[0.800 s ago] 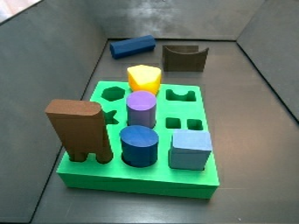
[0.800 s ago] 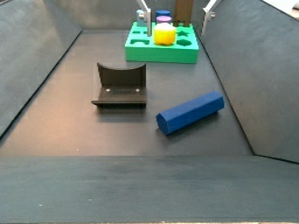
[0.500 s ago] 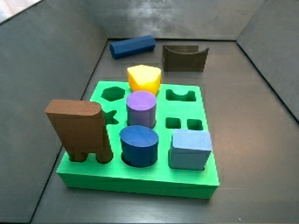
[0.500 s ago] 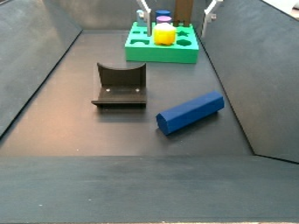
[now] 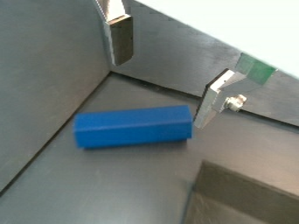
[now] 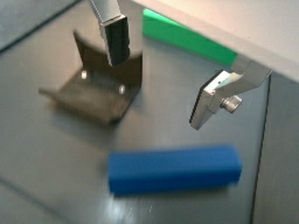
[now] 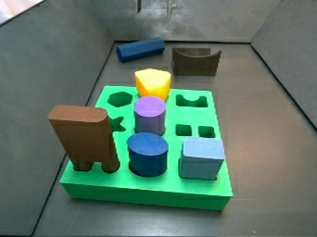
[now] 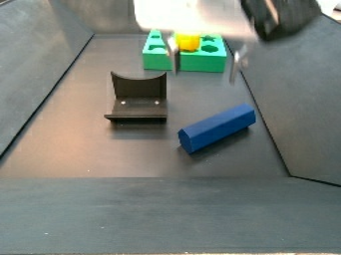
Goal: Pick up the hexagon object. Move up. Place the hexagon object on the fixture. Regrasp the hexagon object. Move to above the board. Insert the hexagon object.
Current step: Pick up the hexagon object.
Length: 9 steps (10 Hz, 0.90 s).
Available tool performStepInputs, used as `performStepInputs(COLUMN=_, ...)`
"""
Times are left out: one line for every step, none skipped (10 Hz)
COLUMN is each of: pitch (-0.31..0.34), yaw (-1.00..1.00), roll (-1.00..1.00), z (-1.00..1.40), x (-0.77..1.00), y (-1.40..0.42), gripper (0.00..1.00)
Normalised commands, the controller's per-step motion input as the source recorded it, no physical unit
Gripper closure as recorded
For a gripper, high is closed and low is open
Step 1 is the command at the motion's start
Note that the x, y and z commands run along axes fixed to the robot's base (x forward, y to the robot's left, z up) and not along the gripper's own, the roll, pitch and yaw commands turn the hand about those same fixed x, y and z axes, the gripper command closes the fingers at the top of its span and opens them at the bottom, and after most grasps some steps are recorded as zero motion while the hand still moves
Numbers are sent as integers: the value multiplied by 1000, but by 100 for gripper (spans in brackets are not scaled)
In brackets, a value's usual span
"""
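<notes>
The board (image 7: 148, 185) lies well apart from the work, at the far end of the floor (image 8: 134, 214) in a side view, with other pieces standing in its holes. Nearer, the fixture (image 8: 138, 99) sits with its notch facing up, and just beside it the hexagon object (image 8: 217, 127) lies flat on the floor, untouched.

The end effector (image 8: 200, 55) hangs above the bar, its fingers (image 5: 121, 39) spread wide with nothing between them.

The step in hand is the pick-up. To do it well, the descent probably needs the silver plates to straddle the bar across its width near mid-length, closing on two opposite flats instead of edges, so it does not roll or twist.

In a side view the bar's long axis runs diagonally, one end toward the fixture's base and the other toward the side wall; in both wrist views it lies roughly crosswise to the finger gap, so some wrist rotation may be needed.
</notes>
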Motion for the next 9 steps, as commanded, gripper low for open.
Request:
performStepInputs(pitch=-83, yaw=-231, roll=107, z=-749, x=-180, y=620, gripper=0)
performStepInputs(pitch=-67, yaw=-277, roll=184, z=-806, x=-209, y=337, gripper=0)
performStepInputs(pitch=-106, yaw=-320, roll=77, z=-906, x=-109, y=103, gripper=0)
performStepInputs(pitch=-120, yaw=-443, roll=44, z=-911, x=-89, y=0, gripper=0)
performStepInputs(pitch=-130, yaw=-646, roll=37, z=-883, x=-103, y=-89, gripper=0)
performStepInputs(pitch=-109, yaw=-763, roll=24, z=-911, x=-66, y=-177, gripper=0)
performStepInputs(pitch=-106, yaw=-780, roll=16, z=-911, x=-46, y=-189, gripper=0)
performStepInputs(pitch=-153, yaw=-797, roll=27, z=-809, x=0, y=-160, gripper=0)
performStepInputs(pitch=-164, yaw=-766, roll=56, z=-786, x=0, y=-66, gripper=0)
